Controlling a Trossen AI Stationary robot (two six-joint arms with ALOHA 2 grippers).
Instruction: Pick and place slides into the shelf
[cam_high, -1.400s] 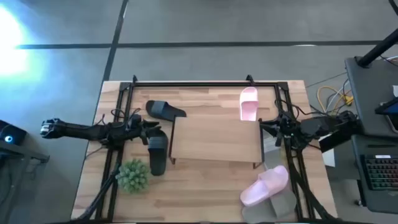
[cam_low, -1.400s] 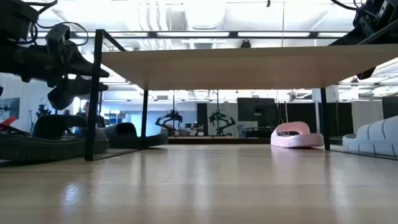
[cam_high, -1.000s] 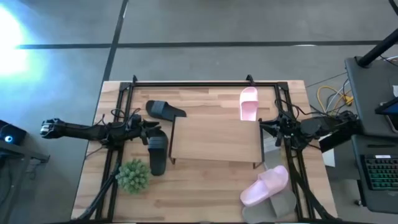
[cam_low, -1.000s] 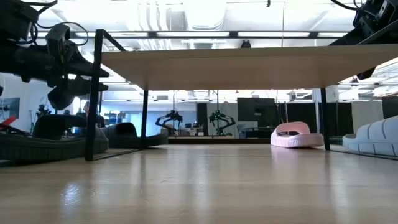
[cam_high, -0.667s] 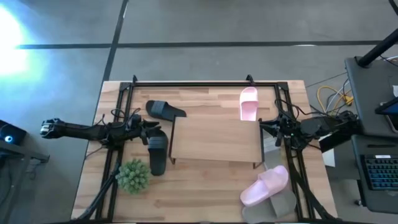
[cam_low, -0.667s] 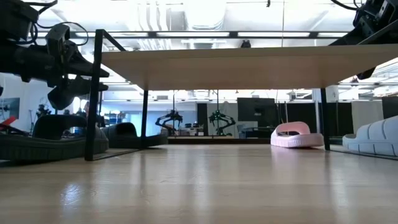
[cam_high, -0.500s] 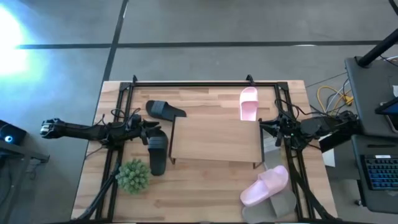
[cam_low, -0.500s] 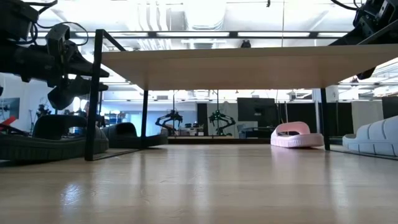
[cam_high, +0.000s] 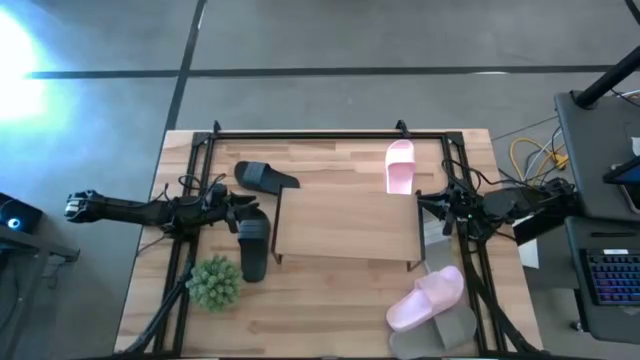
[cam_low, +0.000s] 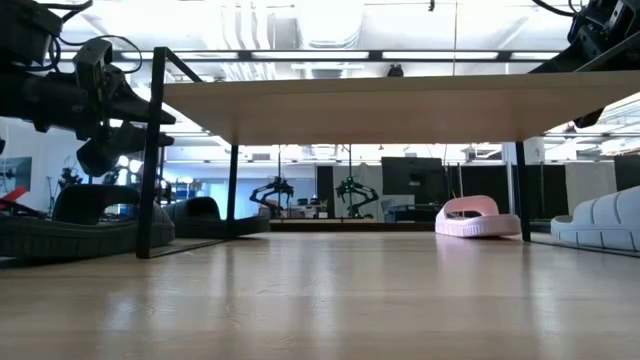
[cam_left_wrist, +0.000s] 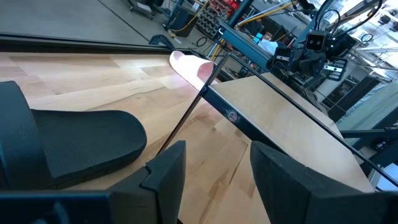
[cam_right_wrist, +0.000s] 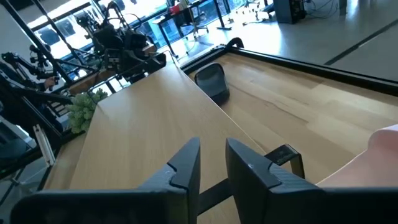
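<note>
Overhead view of the table, read from left to right, with the shelf (cam_high: 347, 227) at the centre as landmark.

Left of the shelf: the left gripper (cam_high: 243, 205) hovers at the shelf's left end with its fingers (cam_left_wrist: 165, 179) partly open and empty, a posture suited to taking a slide by its strap. One black slide (cam_high: 253, 246) lies just beside the shelf's left edge, directly under this gripper; the second black slide (cam_high: 264, 177) lies near the shelf's far left corner. A small green plant (cam_high: 213, 281) stands at the near left of the shelf, close to the first black slide, and is no part of the work.

Centre: the shelf's plywood top is bare, and the low view shows no slide in the space beneath it. Judged from this, no slide has yet been stored.

Right of the shelf: one pink slide (cam_high: 399, 165) lies at the shelf's far right corner, touching or nearly touching its edge. The right gripper (cam_high: 424, 204) hangs at the shelf's right end, fingers (cam_right_wrist: 185, 163) drawn to a narrow gap with nothing between them, apparently waiting. The other pink slide (cam_high: 425, 297) lies near the shelf's near right corner, resting partly on what seems a grey slide (cam_high: 450, 329) at the table's edge.
</note>
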